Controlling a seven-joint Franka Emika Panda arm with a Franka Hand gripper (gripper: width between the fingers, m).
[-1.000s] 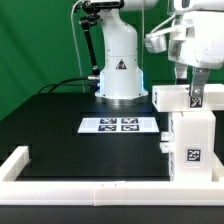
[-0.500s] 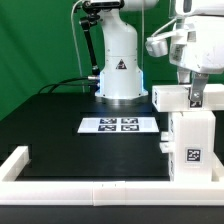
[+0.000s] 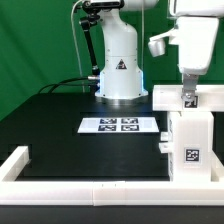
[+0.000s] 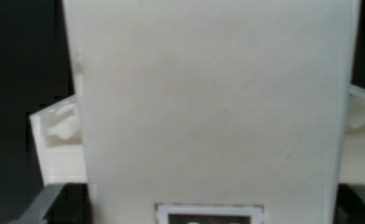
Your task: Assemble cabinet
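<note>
The cabinet's white box shell (image 3: 192, 140) stands upright at the exterior view's right, with a black-and-white tag (image 3: 193, 157) on its front. A white cabinet piece (image 3: 166, 97) rests across its top. My gripper (image 3: 188, 99) reaches straight down onto that top piece. In the wrist view a tall white panel (image 4: 205, 100) with a tag (image 4: 211, 214) at its lower edge fills the space between my fingers. The grey left fingertip (image 4: 47, 200) presses against the panel's edge, and the jaws are closed on it. No drawer blocks are in view.
The marker board (image 3: 120, 125) lies flat on the black table in front of the robot's white base (image 3: 119, 65). A long low white border rail (image 3: 80, 185) runs along the table's front, with a raised end (image 3: 14, 158) at the exterior view's left.
My hand has turned from a tilted pose to upright and stayed above the cabinet. The cabinet shell and the top piece have not visibly moved.
</note>
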